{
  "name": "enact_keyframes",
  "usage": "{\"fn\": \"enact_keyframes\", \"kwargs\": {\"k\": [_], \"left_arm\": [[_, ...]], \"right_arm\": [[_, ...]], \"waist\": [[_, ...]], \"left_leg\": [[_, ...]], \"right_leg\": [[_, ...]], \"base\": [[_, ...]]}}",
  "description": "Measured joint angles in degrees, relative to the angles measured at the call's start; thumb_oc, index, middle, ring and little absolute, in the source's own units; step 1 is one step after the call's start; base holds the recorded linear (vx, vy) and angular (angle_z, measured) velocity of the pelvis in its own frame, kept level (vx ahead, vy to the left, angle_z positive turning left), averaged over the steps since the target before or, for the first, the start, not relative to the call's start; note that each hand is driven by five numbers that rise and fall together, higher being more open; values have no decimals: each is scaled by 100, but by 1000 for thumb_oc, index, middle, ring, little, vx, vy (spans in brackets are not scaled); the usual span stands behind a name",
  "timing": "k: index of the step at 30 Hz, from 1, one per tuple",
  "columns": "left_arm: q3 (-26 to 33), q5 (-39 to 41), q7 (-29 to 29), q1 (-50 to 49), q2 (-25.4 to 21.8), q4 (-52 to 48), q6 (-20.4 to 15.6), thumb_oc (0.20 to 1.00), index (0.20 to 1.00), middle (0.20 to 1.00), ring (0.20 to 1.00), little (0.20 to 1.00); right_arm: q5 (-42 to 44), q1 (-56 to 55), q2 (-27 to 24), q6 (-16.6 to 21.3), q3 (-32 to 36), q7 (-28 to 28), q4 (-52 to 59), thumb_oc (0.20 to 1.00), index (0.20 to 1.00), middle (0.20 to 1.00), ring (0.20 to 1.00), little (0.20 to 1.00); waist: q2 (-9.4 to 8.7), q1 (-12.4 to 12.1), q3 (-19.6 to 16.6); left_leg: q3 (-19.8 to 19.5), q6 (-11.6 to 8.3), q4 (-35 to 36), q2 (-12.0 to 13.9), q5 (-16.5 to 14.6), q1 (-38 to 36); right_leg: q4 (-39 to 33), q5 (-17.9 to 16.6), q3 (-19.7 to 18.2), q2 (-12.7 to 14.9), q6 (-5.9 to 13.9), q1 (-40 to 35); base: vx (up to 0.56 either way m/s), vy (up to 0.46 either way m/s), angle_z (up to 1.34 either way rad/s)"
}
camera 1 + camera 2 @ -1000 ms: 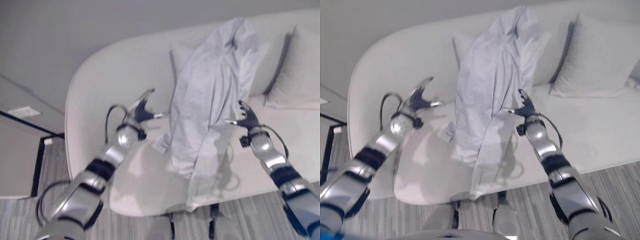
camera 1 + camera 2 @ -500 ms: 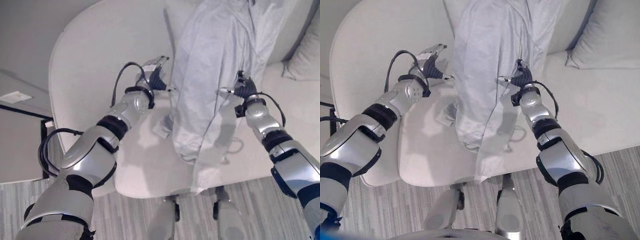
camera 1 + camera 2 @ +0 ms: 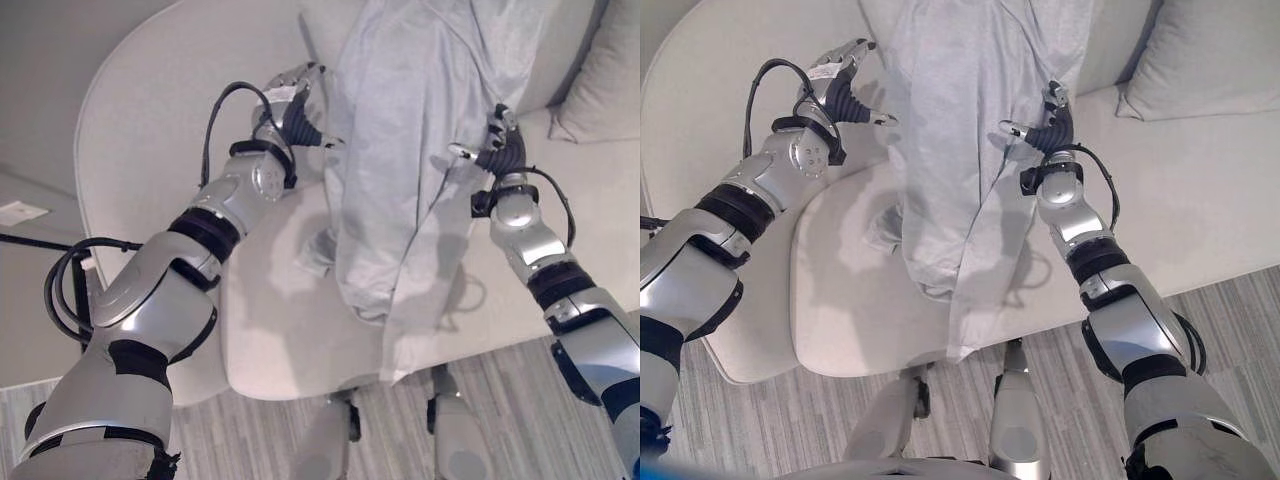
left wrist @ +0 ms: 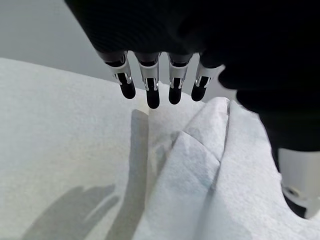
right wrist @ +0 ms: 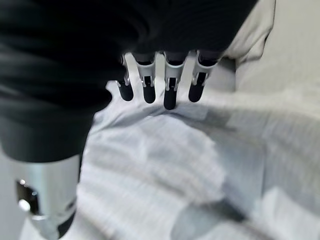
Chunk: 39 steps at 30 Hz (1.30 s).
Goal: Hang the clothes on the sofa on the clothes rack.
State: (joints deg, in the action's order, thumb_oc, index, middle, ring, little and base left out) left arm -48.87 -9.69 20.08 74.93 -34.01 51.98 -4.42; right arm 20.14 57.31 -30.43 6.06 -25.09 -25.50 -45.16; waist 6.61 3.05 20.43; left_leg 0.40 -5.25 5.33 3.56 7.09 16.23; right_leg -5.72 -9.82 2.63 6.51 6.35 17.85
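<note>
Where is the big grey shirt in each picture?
Left eye view: shirt drapes down the sofa's middle, between both hands.
Right eye view: shirt at centre, hanging over the seat edge.
Left wrist view: folds beyond the fingertips.
Right wrist view: cloth under the fingers.
Shared landmark: the sofa.

The shirt [image 3: 420, 150] runs off past the top edge, and its hem hides part of the sofa [image 3: 260, 330] front.
</note>
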Motion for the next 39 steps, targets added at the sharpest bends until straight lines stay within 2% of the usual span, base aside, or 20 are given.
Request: {"fn": "enact_keyframes", "kwargs": {"k": [7,20,22,24,25,27,33,34,39], "left_arm": [[9,50,43,46,-3,-2,4,1000,1000,1000,1000,1000],[-65,63,119,414,-9,145,-1,1000,1000,1000,1000,1000],[-234,214,110,599,-25,332,-13,1000,1000,1000,1000,1000],[-262,277,99,666,-153,351,-15,1000,1000,1000,1000,1000],[-515,283,76,831,-280,511,-54,1000,1000,1000,1000,1000],[-626,286,8,944,-377,608,-53,1000,1000,1000,1000,1000],[-754,502,-65,1051,-516,877,-136,1000,1000,1000,1000,1000],[-877,503,-100,1140,-585,1023,-179,1000,1000,1000,1000,1000],[-935,514,-248,1231,-636,1265,-207,1000,1000,1000,1000,1000]], "right_arm": [[1,-73,-134,56,340,-313,544,1000,1000,1000,1000,1000],[133,-102,-306,179,373,-364,529,1000,1000,1000,1000,1000],[337,-18,-489,178,-23,-128,323,1000,1000,1000,1000,1000],[567,77,-498,184,-242,110,176,1000,1000,1000,1000,1000],[852,296,-518,187,-656,380,-138,1000,1000,1000,1000,1000],[1133,416,-519,179,-892,641,-305,1000,1000,1000,1000,1000],[1721,601,-495,174,-1182,1141,-518,1000,1000,1000,1000,1000],[1853,827,-477,165,-1441,1239,-688,1000,1000,1000,1000,1000],[1925,1197,-375,167,-1712,1360,-741,1000,1000,1000,1000,1000]], "waist": [[-19,160,12],[-105,157,65],[-110,153,67],[-115,160,66],[-125,158,67],[-126,160,67],[-179,146,47],[-237,153,43],[-337,152,31]], "left_leg": [[37,0,0,11,0,6],[86,1,0,8,0,69],[98,1,0,8,0,68],[117,1,0,13,0,75],[157,1,0,18,0,91],[174,1,0,18,0,106],[177,1,0,18,0,170],[197,10,-1,16,7,246],[223,21,-2,15,17,420]], "right_leg": [[1,-8,-21,-9,-4,21],[1,-47,-102,-13,-2,125],[1,-49,-113,-13,-2,127],[1,-53,-135,-19,-7,148],[2,-69,-163,-24,-6,186],[2,-75,-174,-26,-7,211],[2,-83,-186,-29,-11,277],[2,-112,-219,-29,-10,372],[3,-138,-260,-34,-20,561]], "base": [[2,-1,-2],[4,0,-2],[0,0,0],[3,-18,-7],[3,-7,-10],[3,-2,-4],[0,-4,-1],[2,-18,-8],[2,-5,-2]]}}
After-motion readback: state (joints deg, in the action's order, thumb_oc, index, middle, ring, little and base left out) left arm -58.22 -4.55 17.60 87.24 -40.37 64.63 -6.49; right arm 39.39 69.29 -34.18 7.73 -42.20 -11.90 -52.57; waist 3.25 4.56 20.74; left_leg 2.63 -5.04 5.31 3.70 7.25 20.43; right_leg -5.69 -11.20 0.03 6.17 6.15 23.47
